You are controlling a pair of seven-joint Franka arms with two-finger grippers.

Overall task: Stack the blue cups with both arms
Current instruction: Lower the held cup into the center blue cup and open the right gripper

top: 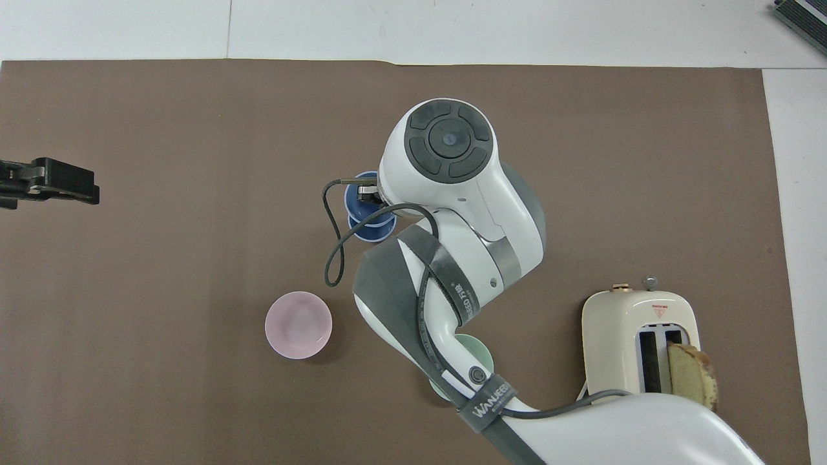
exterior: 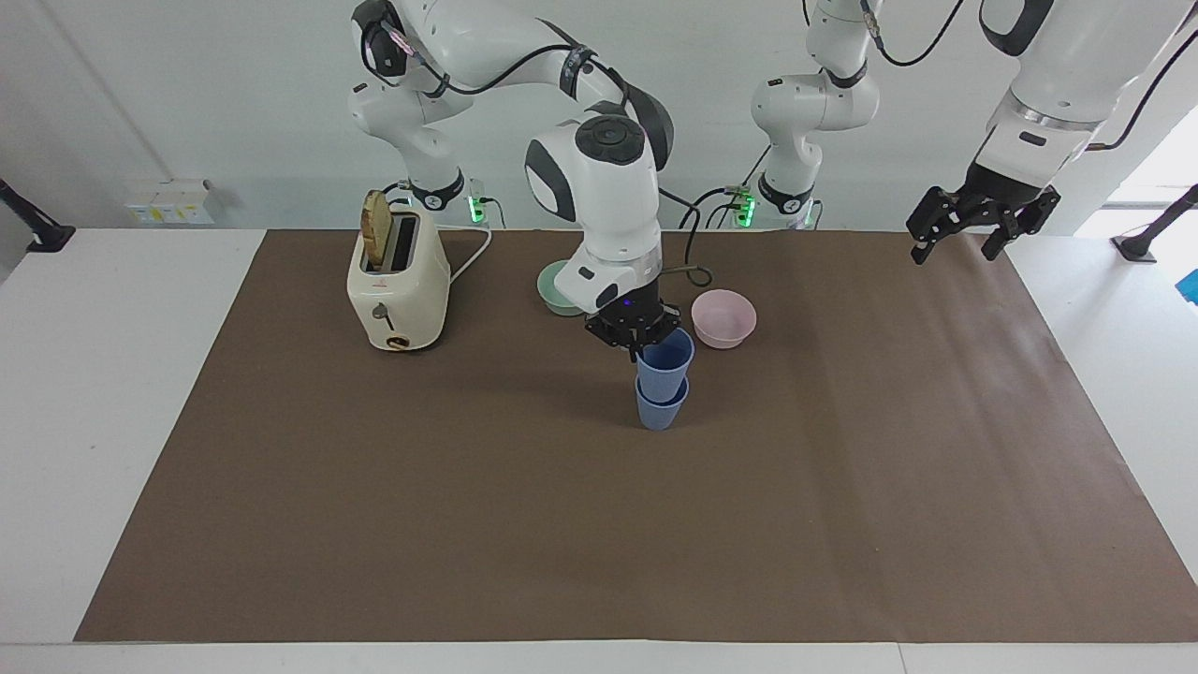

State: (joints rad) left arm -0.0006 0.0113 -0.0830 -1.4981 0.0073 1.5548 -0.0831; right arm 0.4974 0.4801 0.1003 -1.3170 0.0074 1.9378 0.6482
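Note:
Two blue cups stand nested in the middle of the brown mat. The lower cup (exterior: pixel 661 409) (top: pixel 373 230) rests on the mat and the upper cup (exterior: pixel 666 359) (top: pixel 360 197) sits partway inside it, tilted slightly. My right gripper (exterior: pixel 637 343) (top: pixel 370 194) is shut on the upper cup's rim on the side toward the right arm's end. In the overhead view the arm hides most of the hand. My left gripper (exterior: pixel 956 245) (top: pixel 58 183) waits open and holds nothing, in the air over the mat's edge at the left arm's end.
A pink bowl (exterior: pixel 723 317) (top: pixel 298 324) sits nearer to the robots than the cups. A mint-green bowl (exterior: pixel 556 289) (top: pixel 482 354) beside it is partly hidden by the right arm. A cream toaster (exterior: pixel 397 285) (top: pixel 636 349) holding a bread slice stands toward the right arm's end.

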